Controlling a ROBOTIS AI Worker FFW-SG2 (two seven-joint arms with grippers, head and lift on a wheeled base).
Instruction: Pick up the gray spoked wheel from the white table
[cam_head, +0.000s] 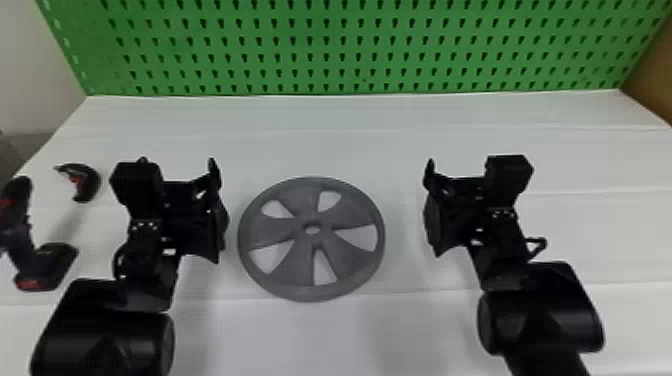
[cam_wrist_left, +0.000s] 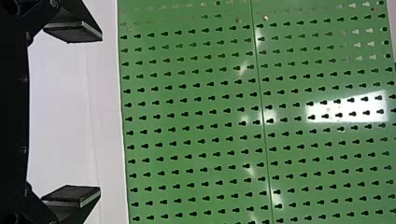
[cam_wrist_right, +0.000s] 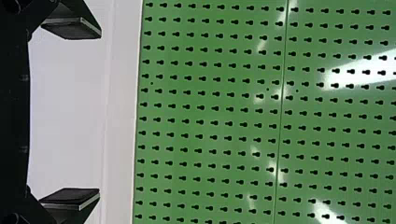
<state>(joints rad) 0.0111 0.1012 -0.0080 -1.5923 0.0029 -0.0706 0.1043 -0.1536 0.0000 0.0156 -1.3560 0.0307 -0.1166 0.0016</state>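
"Can you read any text, label or number from where you are?"
"None that I can make out; no brand, no sign, no figure; nothing legible to me in any view."

Wheel's (cam_head: 345, 210) on bench (cam_head: 320, 145), btwn L claw (cam_head: 218, 210) & R claw (cam_head: 431, 207). Drill (cam_head: 45, 267) & tool (cam_head: 89, 185) sit L of L claw. Pegboard (cam_head: 320, 47) behind, at far edge.

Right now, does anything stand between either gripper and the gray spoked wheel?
Nothing visible does. The wheel lies flat between the left gripper and the right gripper, with white table showing in both gaps. The black-and-red tools lie on the left arm's outer side, away from it.
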